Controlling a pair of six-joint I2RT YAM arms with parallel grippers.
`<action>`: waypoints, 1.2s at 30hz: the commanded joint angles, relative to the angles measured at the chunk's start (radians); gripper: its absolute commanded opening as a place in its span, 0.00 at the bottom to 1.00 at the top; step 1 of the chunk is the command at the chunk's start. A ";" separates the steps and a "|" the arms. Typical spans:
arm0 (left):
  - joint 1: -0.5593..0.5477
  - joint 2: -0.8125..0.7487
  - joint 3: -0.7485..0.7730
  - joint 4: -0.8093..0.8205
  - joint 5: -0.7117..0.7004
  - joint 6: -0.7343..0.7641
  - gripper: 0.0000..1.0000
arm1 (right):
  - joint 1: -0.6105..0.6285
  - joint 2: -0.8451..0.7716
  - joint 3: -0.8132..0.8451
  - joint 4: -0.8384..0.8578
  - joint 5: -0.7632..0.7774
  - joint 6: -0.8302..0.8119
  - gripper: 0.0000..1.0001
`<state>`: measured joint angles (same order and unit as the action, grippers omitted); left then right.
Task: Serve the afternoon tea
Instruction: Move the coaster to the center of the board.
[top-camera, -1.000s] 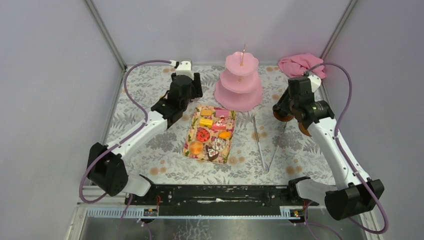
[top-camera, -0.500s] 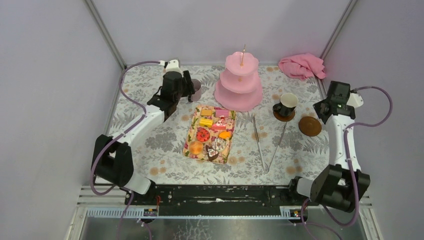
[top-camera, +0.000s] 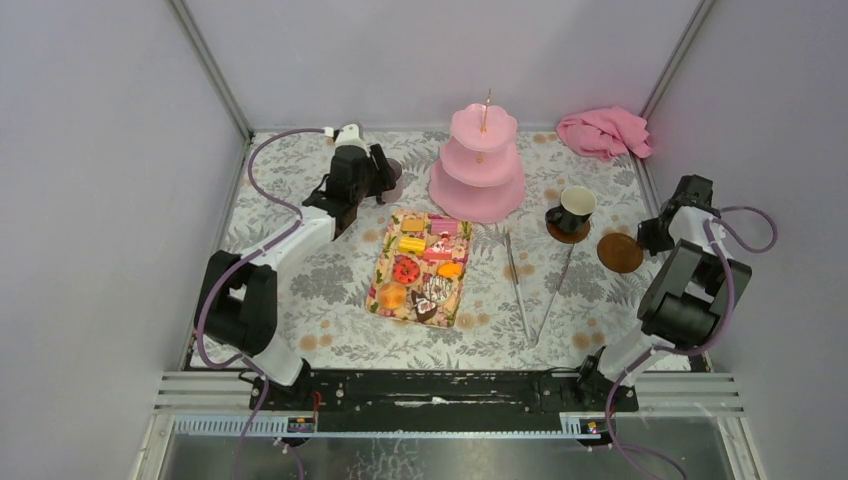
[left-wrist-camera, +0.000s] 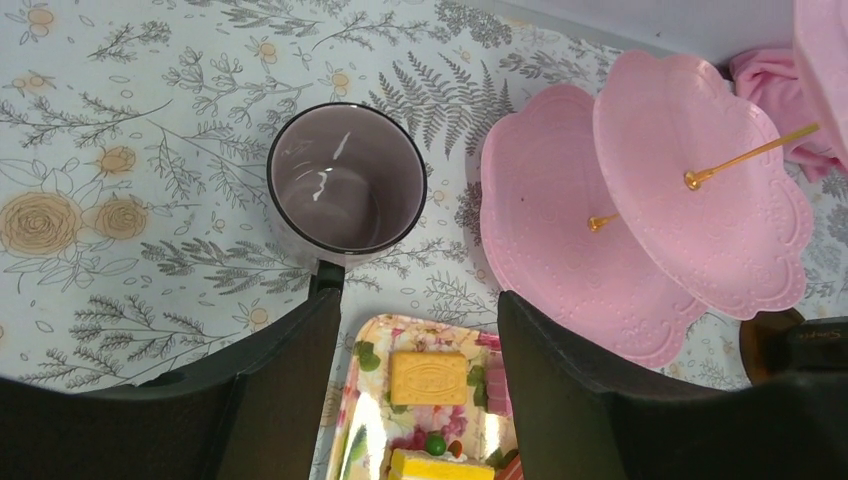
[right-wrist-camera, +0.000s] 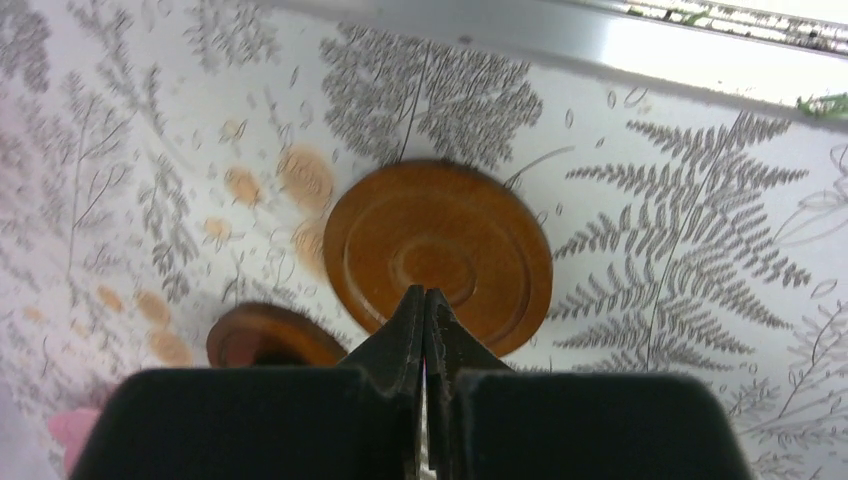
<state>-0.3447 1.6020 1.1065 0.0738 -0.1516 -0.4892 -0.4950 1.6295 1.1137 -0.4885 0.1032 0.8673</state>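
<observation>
Holds the left claw (left-wrist-camera: 415, 300) apart and empty just short of the upright grey mug (left-wrist-camera: 345, 180), beside the pink stand (left-wrist-camera: 640, 200), beyond the tray's (left-wrist-camera: 362, 380) far end. Presses the right claw (right-wrist-camera: 425, 295) together on nothing near a bare saucer (right-wrist-camera: 440, 230), apart from the black mug (top-camera: 575, 207) on a second saucer (top-camera: 570, 237), with tongs (top-camera: 517, 285) between mug and tray. Tallies two mugs, two saucers, one stand, one tray of cakes (top-camera: 420, 265).
</observation>
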 joint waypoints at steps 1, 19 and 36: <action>0.015 0.003 -0.018 0.107 0.022 -0.013 0.66 | -0.035 0.077 0.078 0.013 -0.011 -0.031 0.00; 0.015 0.009 -0.041 0.167 0.034 -0.031 0.66 | -0.045 0.119 0.019 0.030 -0.056 -0.023 0.00; 0.016 -0.014 -0.080 0.209 0.045 -0.062 0.66 | -0.039 0.069 0.028 0.030 -0.069 -0.071 0.00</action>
<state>-0.3382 1.6096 1.0443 0.2039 -0.1112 -0.5301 -0.5331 1.7550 1.0668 -0.4370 0.0322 0.8307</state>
